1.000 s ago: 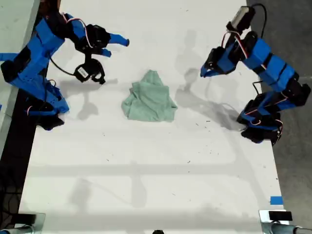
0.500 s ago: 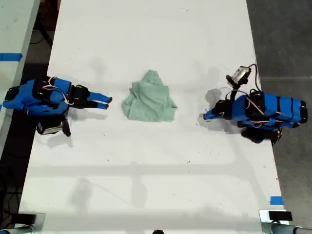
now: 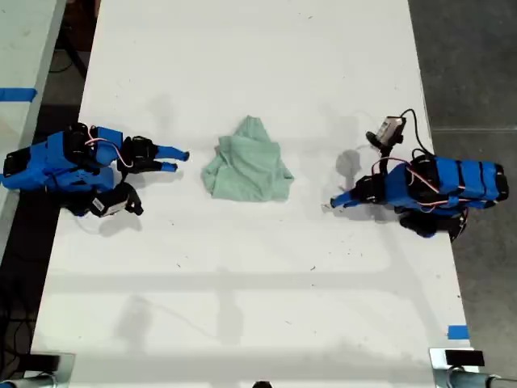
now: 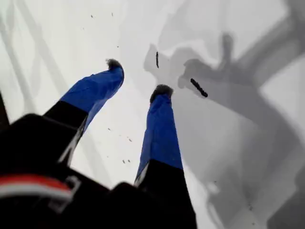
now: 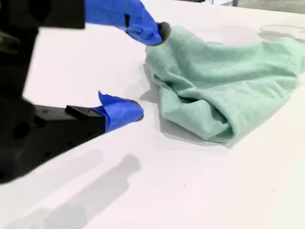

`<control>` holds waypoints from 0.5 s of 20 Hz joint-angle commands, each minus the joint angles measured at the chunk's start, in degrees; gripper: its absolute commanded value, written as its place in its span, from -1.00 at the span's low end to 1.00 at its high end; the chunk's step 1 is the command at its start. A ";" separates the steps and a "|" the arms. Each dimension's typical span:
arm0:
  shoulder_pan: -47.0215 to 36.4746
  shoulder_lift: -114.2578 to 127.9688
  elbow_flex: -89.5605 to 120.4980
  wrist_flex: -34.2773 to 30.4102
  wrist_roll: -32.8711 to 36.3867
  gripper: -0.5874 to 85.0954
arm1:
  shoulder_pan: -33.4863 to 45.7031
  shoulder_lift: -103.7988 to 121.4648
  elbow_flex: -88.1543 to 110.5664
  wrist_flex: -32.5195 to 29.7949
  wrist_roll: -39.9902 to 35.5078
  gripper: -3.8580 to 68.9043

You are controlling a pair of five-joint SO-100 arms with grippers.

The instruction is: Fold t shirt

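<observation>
Folding not started: t shirt (image 3: pixel 247 170) crumpled on table (image 3: pixel 242 307). Our second end effector (image 5: pixel 143 69) spread beside it; first end effector (image 4: pixel 138 78) spread, empty.

White table (image 3: pixel 242 307), matte and lit from above, carrying soft overlapping shadows and small dark specks. Dark grey floor (image 3: pixel 468 73) borders it on the exterior view's right; a second pale surface (image 3: pixel 20 48) with blue tape (image 3: pixel 16 94) lies at that view's left.

t shirt (image 5: pixel 224 90): far side cut by frame edge | folds hide underside
</observation>
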 commanded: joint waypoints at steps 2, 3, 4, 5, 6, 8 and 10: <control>-0.09 0.44 0.09 0.09 1.49 -0.49 | 1.05 0.53 2.99 0.35 -1.32 -0.49; 0.35 0.44 0.09 0.09 1.49 -0.49 | 1.05 0.53 2.99 0.35 -1.23 -0.49; 0.53 0.44 0.09 0.09 1.49 -0.49 | 1.05 0.53 2.99 0.35 -1.23 -0.49; 0.18 0.44 0.09 0.09 1.49 -0.49 | 1.05 0.53 2.99 0.35 -1.23 -0.49; -0.18 0.44 0.09 0.09 1.49 -0.49 | 1.05 0.53 2.99 0.35 -1.23 -0.49; 0.09 0.44 0.09 0.09 1.49 -0.49 | 1.05 0.53 2.99 0.35 -1.23 -0.49; 0.00 0.44 0.09 0.09 1.49 -0.49 | 1.05 0.53 2.99 0.35 -1.23 -0.49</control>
